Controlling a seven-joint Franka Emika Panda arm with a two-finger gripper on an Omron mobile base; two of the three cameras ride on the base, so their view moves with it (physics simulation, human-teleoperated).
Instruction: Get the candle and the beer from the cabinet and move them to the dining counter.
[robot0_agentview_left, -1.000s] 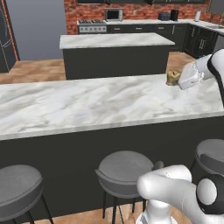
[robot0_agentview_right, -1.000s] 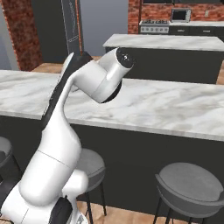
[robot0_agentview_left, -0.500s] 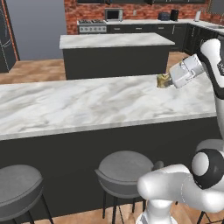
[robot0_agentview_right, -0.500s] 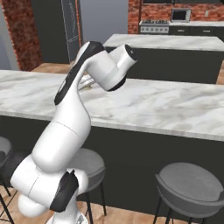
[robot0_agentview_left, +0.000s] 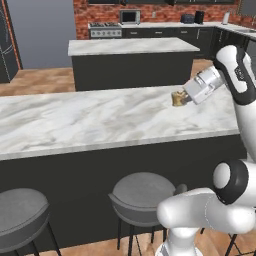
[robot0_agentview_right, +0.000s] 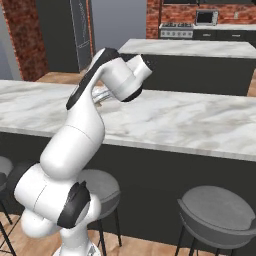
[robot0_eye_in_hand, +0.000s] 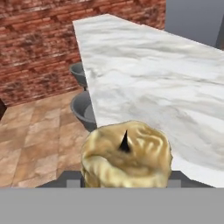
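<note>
Above the far right end of the dining counter (robot0_agentview_left: 100, 120), the gripper (robot0_agentview_left: 181, 98) is clamped on the candle (robot0_agentview_left: 177, 98), holding it well above the marble; in the hand view the candle (robot0_eye_in_hand: 127, 154) sits between the jaws, tan-yellow and wrinkled, with a short dark wick. Round grey stools (robot0_agentview_left: 142, 194) line the counter's front. No writing or label can be read

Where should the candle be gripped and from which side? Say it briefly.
Grip the candle across its round side wall, coming in level from the side. It is squat with a wick on top, so opposite sides seat the fingers best. The tool holds it that way over the counter.
</note>
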